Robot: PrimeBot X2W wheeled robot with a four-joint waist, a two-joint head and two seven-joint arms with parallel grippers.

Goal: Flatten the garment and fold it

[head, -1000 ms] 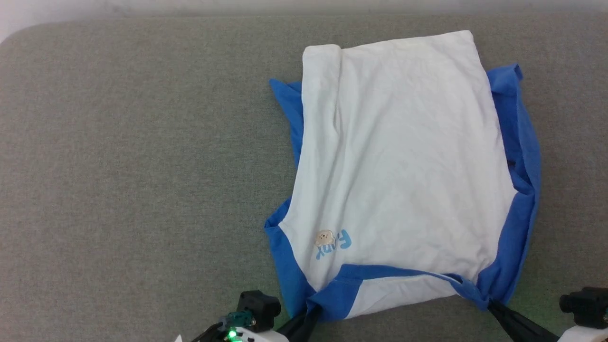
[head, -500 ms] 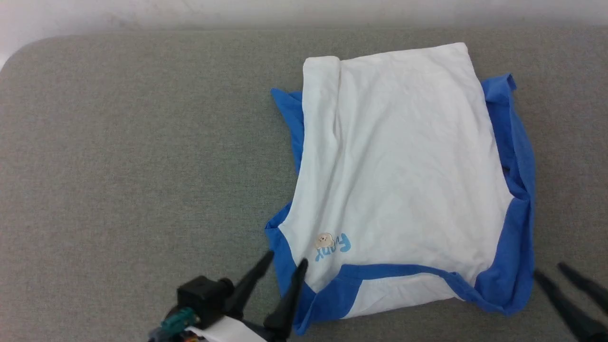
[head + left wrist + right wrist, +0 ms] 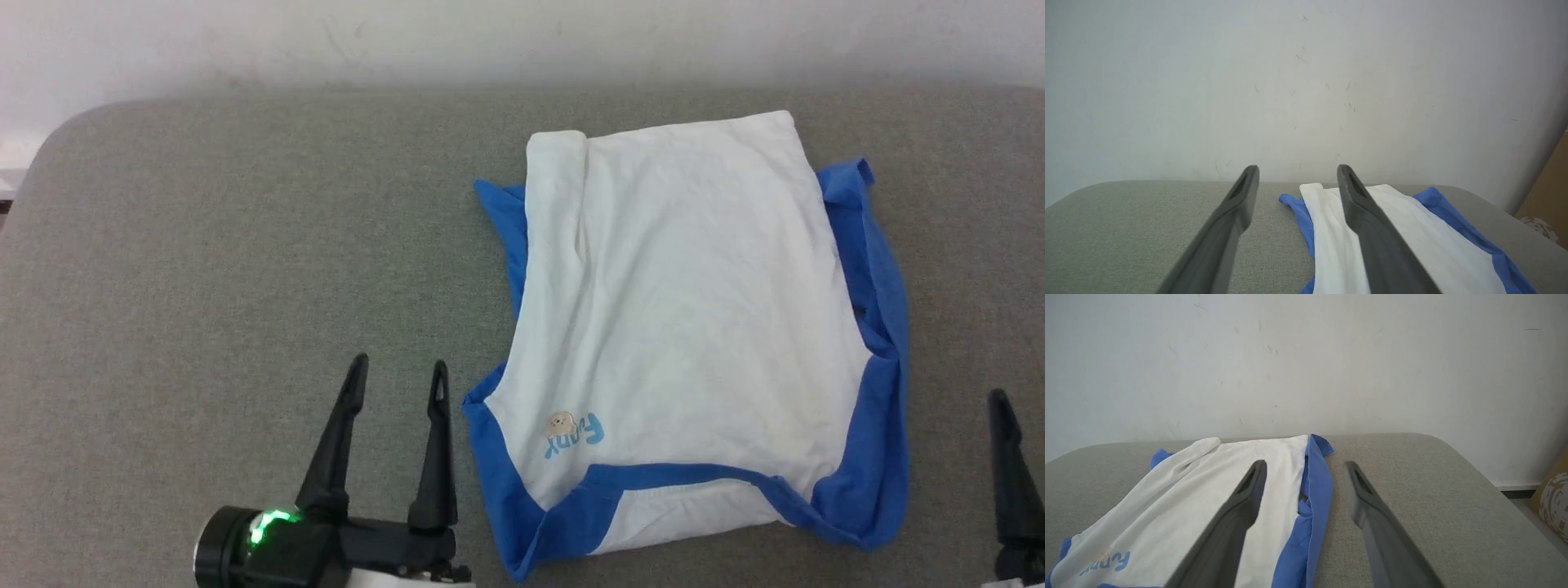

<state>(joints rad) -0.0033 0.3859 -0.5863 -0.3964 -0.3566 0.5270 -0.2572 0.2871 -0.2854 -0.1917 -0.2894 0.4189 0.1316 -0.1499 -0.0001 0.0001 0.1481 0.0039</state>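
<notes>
Head view shows whole garment; left end effector, right end effector both wide.

Head view: looks steeply down from above onto the grey fabric surface.
Wrist views: low, near level, facing the wall.
Shared: the garment.

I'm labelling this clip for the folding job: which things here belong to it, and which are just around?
Job: garment; left claw, open; right claw, open.
Just around: grey padded surface under the garment; white wall; brown cardboard.
</notes>
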